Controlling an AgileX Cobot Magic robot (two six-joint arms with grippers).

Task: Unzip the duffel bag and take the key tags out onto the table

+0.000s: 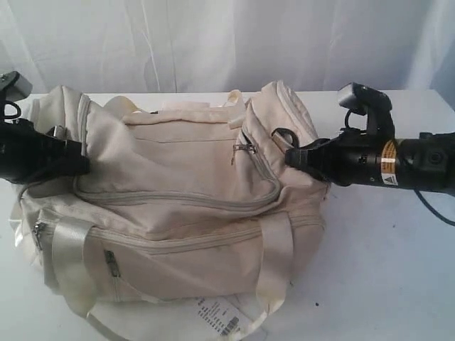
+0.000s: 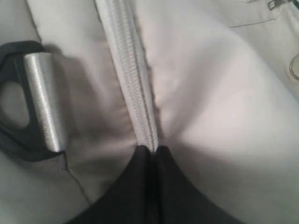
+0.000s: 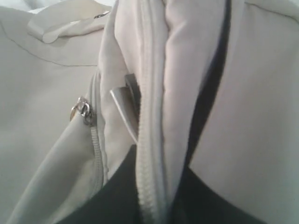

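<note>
The cream duffel bag (image 1: 178,192) lies on the white table (image 1: 384,270) with its zippers closed. At the bag's left end, my left gripper (image 1: 84,165) is shut, and its tips (image 2: 150,150) pinch the zipper tape (image 2: 128,70) beside a dark D-ring (image 2: 18,140). My right gripper (image 1: 290,158) is at the bag's right end. There it (image 3: 161,158) is shut on a raised fold of fabric carrying a zipper (image 3: 152,116). A metal zipper pull (image 3: 124,105) hangs just beyond its tips. The key tags are hidden.
A white paper barcode label (image 1: 217,316) lies at the bag's near edge. Satin straps (image 1: 67,249) wrap the bag's front. White curtains (image 1: 227,42) hang behind the table. Bare tabletop shows to the right of the bag.
</note>
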